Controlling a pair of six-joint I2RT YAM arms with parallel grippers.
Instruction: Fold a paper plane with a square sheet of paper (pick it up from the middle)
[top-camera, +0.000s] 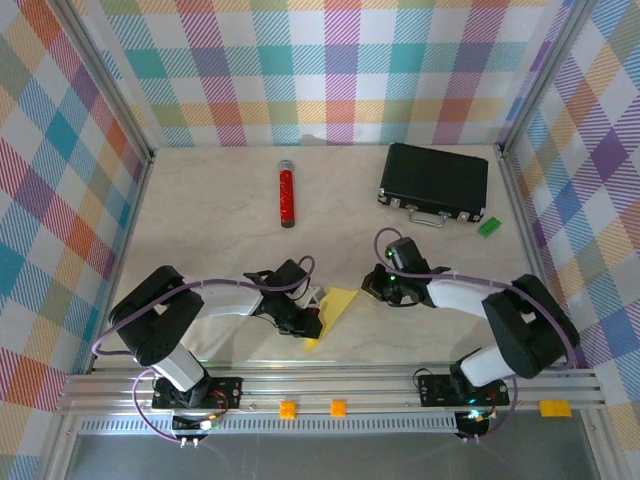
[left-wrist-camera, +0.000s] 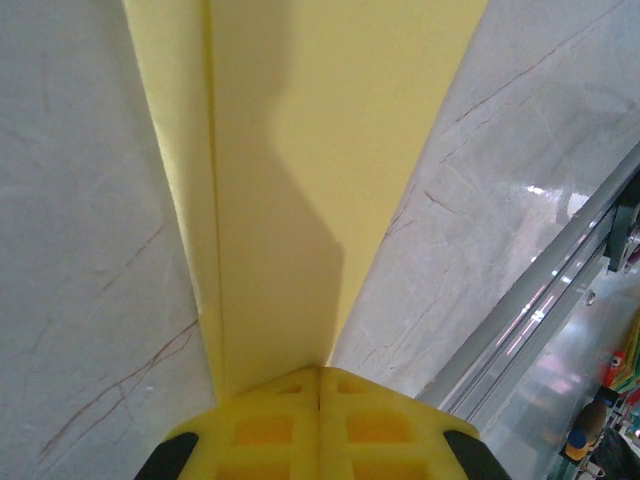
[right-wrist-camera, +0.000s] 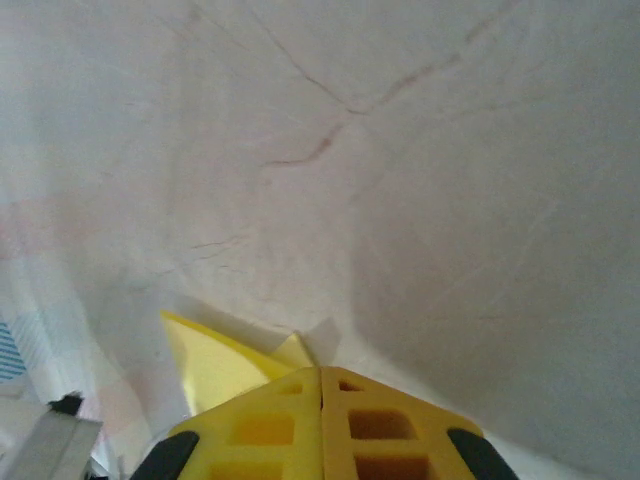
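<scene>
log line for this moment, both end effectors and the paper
left end effector shut, tips at narrow end of folded yellow paper | right end effector shut, tips near its corner | paper on table

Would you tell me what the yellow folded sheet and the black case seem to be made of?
The yellow folded sheet: thin matte paper, judging by its sharp crease and layered edge. The black case: probably hard plastic with a slight sheen and metal-looking clasps, though too small to be sure.

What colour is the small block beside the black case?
The block is green; top external view.
</scene>
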